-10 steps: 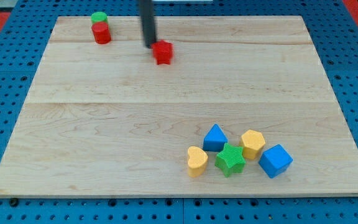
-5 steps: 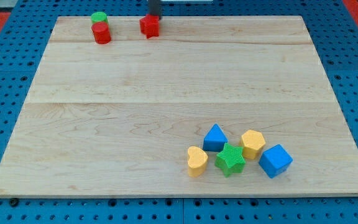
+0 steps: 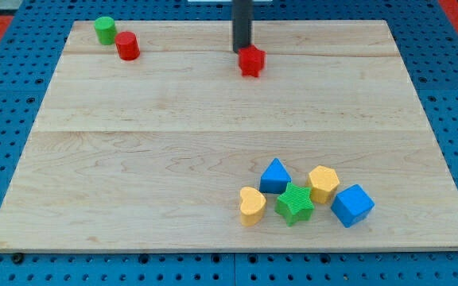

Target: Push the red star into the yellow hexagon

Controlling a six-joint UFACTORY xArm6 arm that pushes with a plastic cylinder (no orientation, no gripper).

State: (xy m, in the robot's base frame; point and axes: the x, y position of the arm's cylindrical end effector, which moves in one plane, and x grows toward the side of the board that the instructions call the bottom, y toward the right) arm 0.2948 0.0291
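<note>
Near the view's top, a little right of centre, my tip (image 3: 242, 52) stands on the surface (image 3: 173, 143), touching the red star (image 3: 251, 61) at that block's upper left. No claw is fitted; the arm ends in a plain dark rod that rises out of the view's top edge.

Well apart from the star, toward the view's bottom right, sits a cluster of five blocks. The yellow hexagon (image 3: 323, 183) is in the upper right of the cluster. A blue triangular block (image 3: 274, 175) lies to its left, and a green star (image 3: 294, 203) sits just below and between those two, close against both. A yellow heart (image 3: 251, 205) is at the cluster's left end, just beside the green star. A blue cube (image 3: 351, 205) is at the right end, just below the hexagon.

At the view's top left, a green cylinder (image 3: 105, 30) and a red cylinder (image 3: 127, 46) stand near each other, slightly apart.
</note>
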